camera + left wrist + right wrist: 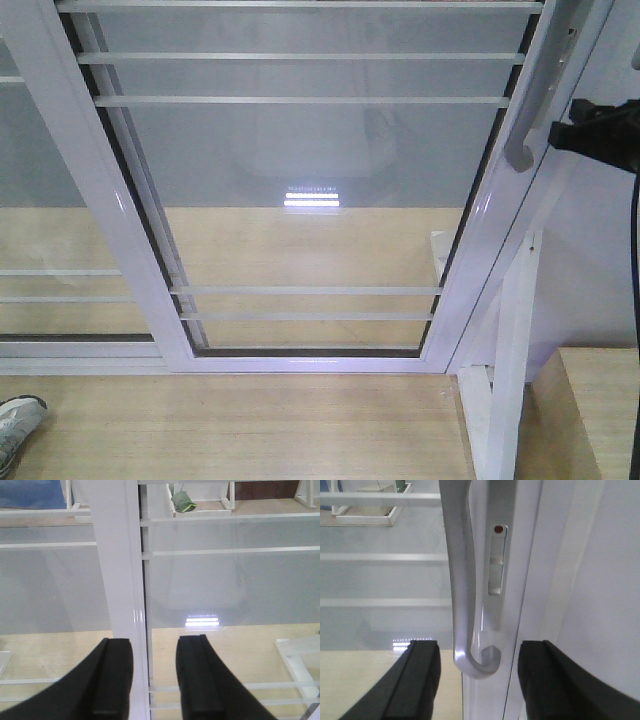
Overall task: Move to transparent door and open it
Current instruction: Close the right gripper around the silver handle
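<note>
Grasp step: right gripper (479, 680), spread wide and holding nothing, nears the handle (464, 580) at 2 o'clock on the transparent door (310, 180). Next: clamp, slide toward 9 o'clock. Left gripper (154, 680) parted, empty.

1. I can read no words, numbers or brand names in any of my three views.
2. The one sign-like mark is a small red dot (498, 529). It sits at the top of the narrow lock plate (495, 565) on the stile of the transparent door (310, 150), just right of the grey handle (461, 580).
3. A bright reflection (312, 197) on the glass shows a dotted row above two glowing bars, too blurred for me to read as characters.
4. The shoe (15, 425) at near left carries no logo I can make out.
</note>
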